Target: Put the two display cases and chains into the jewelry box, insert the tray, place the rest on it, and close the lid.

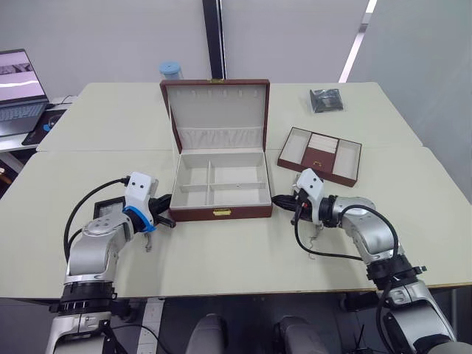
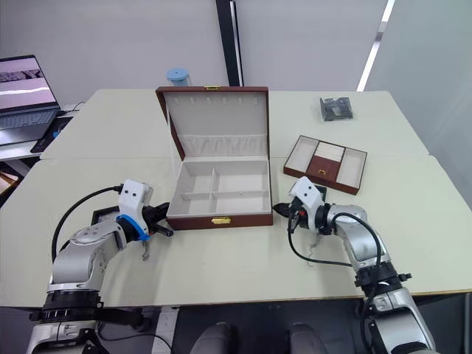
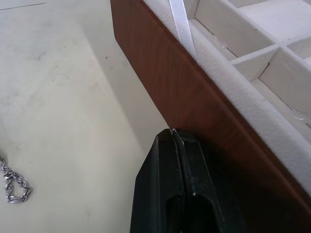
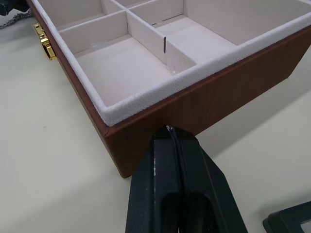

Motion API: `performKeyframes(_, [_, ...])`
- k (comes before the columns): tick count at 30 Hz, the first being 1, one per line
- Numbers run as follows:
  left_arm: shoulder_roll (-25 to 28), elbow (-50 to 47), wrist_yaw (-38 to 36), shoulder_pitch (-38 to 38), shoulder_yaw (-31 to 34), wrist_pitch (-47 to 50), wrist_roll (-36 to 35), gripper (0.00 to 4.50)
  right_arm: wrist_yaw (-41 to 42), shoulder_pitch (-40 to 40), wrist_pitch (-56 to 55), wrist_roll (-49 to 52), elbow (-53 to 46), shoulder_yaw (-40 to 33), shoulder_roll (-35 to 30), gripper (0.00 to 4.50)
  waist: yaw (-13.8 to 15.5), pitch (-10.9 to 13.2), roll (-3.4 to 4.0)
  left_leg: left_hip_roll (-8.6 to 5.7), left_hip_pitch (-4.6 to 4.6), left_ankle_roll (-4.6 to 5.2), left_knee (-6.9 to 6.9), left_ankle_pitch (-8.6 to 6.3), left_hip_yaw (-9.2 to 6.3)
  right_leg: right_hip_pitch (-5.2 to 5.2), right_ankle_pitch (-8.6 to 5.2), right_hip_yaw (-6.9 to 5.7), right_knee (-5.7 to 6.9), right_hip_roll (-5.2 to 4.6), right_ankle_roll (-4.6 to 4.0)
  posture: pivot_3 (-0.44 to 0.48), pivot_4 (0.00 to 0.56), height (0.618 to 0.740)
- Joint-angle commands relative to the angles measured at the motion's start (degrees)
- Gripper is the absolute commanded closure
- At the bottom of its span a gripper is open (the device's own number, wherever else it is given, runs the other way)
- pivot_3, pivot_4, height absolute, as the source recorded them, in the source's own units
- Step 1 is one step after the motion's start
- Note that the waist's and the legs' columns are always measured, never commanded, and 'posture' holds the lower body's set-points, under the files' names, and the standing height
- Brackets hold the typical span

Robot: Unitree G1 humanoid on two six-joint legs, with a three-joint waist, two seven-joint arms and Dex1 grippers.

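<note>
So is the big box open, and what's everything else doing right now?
Jewelry box: open, compartments empty.
Lid: raised upright at the back.
Tray: out of the box, on the table to its right.
Left end effector: shut, at the box's left wall.
Right end effector: shut, at the box's right wall.
Laptop: open, screen on.

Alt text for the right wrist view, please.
The right gripper, its two black fingers pressed shut, sits against the corner of the open reddish-brown jewelry box on a pale table. Its cream-lined compartments are empty, and a gold clasp shows on the front wall.
</note>
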Motion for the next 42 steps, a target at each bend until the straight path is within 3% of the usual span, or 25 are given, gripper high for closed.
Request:
performKeyframes(1, [0.96, -0.11, -2.58, -0.33, -0.97, -1.75, -1.09, 4.50, 0.49, 0.03, -0.41, 2.17, -1.41, -1.21, -0.62, 4.49, 0.02, 0.00, 0.00, 0.00, 0.00, 0.00, 0.00, 0.00, -0.01, 0.00, 0.00, 0.00, 0.00, 0.00, 0.00, 0.000, 0.150, 0.740])
performKeyframes(24, [2.89, 3.13, -0.92, -1.49, 1.49, -4.13, -1.16, 4.50, 0.04, 0.45, 0.54, 3.83, -3.25, 1.17, 0.06, 4.49, -0.32, 0.00, 0.00, 0.15, 0.00, 0.00, 0.00, 0.00, 0.01, -0.05, 0.00, 0.00, 0.03, 0.08, 0.00, 0.000, 0.150, 0.740])
performKeyframes(42, [8.95, 3.49, -1.88, 1.31, 7.03, -4.43, -3.32, 4.50, 0.54, 2.84, 2.40, 8.19, -6.77, -5.24, -5.57, 4.49, -0.18, 0.00, 0.00, 0.15, -0.01, 0.00, 0.00, 0.00, 0.01, -0.06, 0.00, 0.01, 0.02, 0.07, 0.00, 0.000, 0.150, 0.740])
